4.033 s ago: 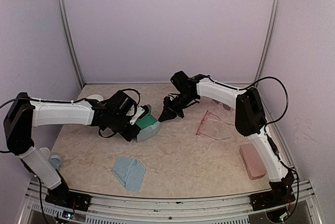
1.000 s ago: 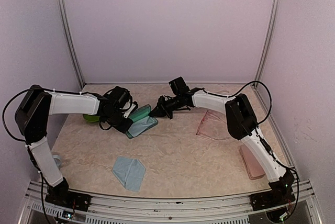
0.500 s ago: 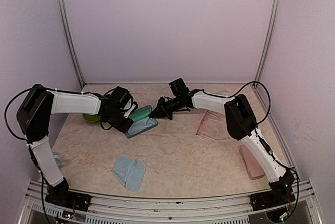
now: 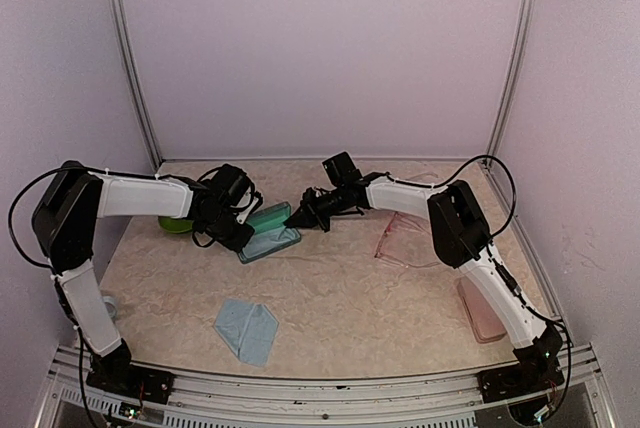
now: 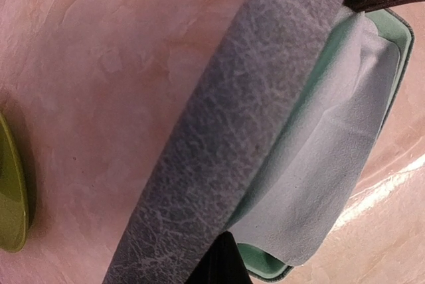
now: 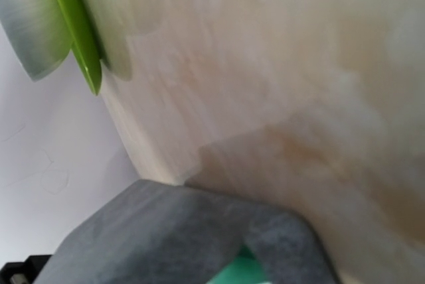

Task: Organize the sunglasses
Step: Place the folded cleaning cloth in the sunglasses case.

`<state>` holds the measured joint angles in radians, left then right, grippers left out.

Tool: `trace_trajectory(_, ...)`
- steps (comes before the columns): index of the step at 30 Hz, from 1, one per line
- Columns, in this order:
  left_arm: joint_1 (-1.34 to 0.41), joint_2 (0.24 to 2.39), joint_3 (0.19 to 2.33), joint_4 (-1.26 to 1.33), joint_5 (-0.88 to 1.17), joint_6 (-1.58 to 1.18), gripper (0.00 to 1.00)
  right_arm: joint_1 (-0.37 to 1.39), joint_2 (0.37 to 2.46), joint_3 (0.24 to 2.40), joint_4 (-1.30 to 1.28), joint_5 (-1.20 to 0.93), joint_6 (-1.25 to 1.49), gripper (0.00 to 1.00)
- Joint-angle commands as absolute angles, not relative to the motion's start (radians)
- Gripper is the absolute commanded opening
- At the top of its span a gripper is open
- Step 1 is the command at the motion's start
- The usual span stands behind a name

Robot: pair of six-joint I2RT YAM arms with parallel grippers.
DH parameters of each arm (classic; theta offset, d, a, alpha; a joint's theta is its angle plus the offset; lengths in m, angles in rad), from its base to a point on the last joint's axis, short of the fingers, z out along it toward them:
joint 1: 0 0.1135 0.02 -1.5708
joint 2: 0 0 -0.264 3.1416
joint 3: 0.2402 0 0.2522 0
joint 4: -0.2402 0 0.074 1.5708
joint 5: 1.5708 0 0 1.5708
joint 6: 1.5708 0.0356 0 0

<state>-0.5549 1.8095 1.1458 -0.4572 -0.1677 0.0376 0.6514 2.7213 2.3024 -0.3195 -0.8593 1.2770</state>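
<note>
The pink-red sunglasses point(image 4: 402, 238) lie open on the table at the right, clear of both grippers. I cannot make out the pale clear-framed pair. An open blue-grey case point(image 4: 270, 233) with a green lining lies at the centre. In the left wrist view its textured lid point(image 5: 219, 131) crosses the frame and a light-blue cloth point(image 5: 325, 158) lies inside. My left gripper point(image 4: 236, 230) is shut on the lid at the case's left end, with one dark finger point(image 5: 219, 264) showing. My right gripper point(image 4: 297, 215) has its tip at the case's far right end point(image 6: 179, 237); its jaws are hidden.
A green bowl point(image 4: 174, 224) sits behind the left gripper and also shows in the left wrist view point(image 5: 9, 194). A second light-blue cloth point(image 4: 247, 330) lies near the front. A pink case point(image 4: 482, 309) lies at the front right. Walls close in on three sides.
Since four seconds ago the case went from tilted up to lying flat, further back. Over the last second the right gripper edged left to the case's end; the left arm barely moved.
</note>
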Motion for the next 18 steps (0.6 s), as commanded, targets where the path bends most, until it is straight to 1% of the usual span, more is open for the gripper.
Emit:
trace_trajectory(1,-0.545,1.819,1.163,-0.447,-0.180,0.025,0.00,0.656,2.722,2.287,-0.298,-0.857,1.277,0.01)
trace_trajectory(5,-0.545,1.815,1.163,-0.446,-0.178,0.019,0.04,0.656,2.717,2.285,-0.299,-0.854,1.275,0.12)
trace_trajectory(8,-0.547,1.810,1.164,-0.446,-0.178,0.015,0.07,0.655,2.712,2.281,-0.296,-0.850,1.274,0.16)
trace_trajectory(16,-0.555,1.793,1.163,-0.457,-0.188,0.004,0.19,0.655,2.681,2.254,-0.293,-0.838,1.259,0.19)
trace_trajectory(18,-0.556,1.785,1.164,-0.459,-0.189,0.000,0.21,0.655,2.670,2.244,-0.294,-0.834,1.251,0.19)
